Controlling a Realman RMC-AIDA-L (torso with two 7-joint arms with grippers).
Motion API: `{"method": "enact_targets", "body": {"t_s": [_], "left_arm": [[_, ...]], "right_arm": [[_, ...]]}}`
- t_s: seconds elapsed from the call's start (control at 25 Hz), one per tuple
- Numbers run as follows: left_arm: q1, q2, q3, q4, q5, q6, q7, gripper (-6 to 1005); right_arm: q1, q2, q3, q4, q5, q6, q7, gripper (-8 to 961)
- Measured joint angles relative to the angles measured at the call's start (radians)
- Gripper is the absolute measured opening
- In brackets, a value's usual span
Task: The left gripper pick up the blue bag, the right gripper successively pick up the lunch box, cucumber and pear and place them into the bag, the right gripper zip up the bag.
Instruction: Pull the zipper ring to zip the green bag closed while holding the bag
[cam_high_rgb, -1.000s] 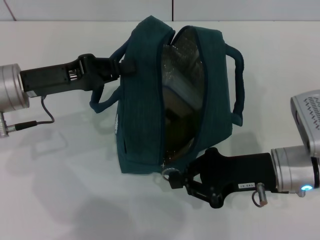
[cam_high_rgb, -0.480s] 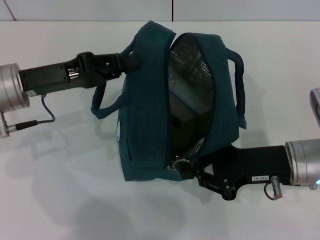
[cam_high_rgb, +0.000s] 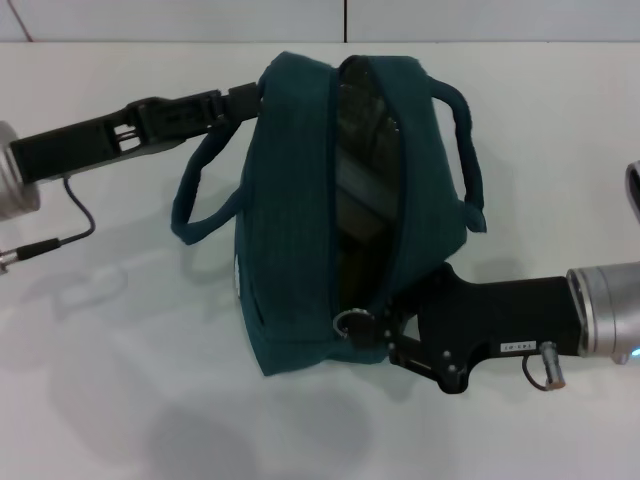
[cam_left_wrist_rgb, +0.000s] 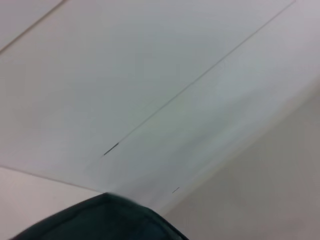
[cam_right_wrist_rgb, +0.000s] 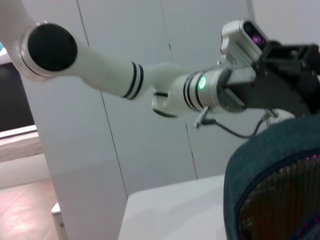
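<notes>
Our right end effector (cam_high_rgb: 368, 325) sits at the near end of the blue bag (cam_high_rgb: 290, 230), closed on the small metal ring pull (cam_high_rgb: 350, 322) of the zipper. The ring is tiny and hard, so we think it could slip out if we tug too fast. Our left end effector (cam_high_rgb: 245, 97) is at the far left corner of the bag, opening to let go of the soft cloth there. The bag is soft and floppy, so it will bend and sag when pulled; holding the far end tight should help. The bag lies on the white surface (cam_high_rgb: 100, 380), with its long mouth open between our two end effectors. Something shiny shows inside, but we cannot tell what.
</notes>
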Motion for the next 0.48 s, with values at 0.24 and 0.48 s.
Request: {"method": "enact_targets", "body": {"t_s": [0.24,0.48], "left_arm": [[0.072,0.014,0.000,0.005,-0.003,0.048,0.109,378],[0.193,0.008,-0.004,0.008,-0.024,0.066,0.282,377]], "right_arm": [[0.011,0.008,0.036,-0.004,-0.002,-0.019,0.005,18],[0.021,0.017,0.076,-0.004,-0.002,-0.037,0.010,17]]}}
